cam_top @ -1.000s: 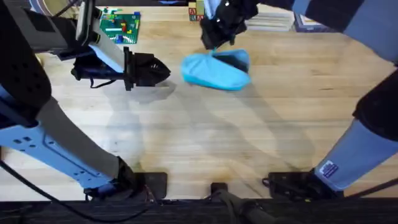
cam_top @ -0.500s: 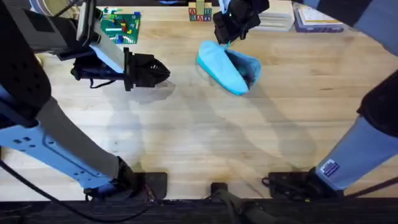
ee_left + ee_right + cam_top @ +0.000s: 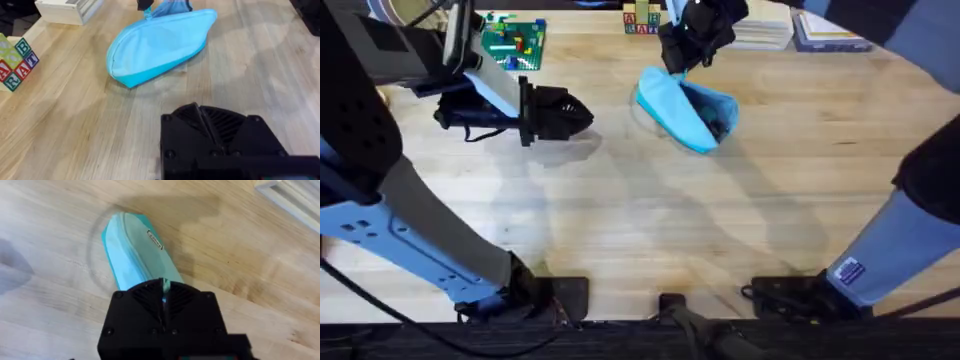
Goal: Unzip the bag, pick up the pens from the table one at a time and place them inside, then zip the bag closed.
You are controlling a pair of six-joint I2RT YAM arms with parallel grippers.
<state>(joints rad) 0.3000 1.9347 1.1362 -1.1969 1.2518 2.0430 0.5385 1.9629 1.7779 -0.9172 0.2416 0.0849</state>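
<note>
Bag (image 3: 686, 110): one, pinched by right gripper (image 3: 676, 62).

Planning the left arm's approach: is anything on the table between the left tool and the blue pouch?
Nothing visible: bare table lies between the left tool and the pouch. The right tool is at the pouch's far end.

Light blue bag (image 3: 685, 112) is sitting on my pale, plank-grained wooden tabletop (image 3: 650, 220); my jaws are looking black.
</note>
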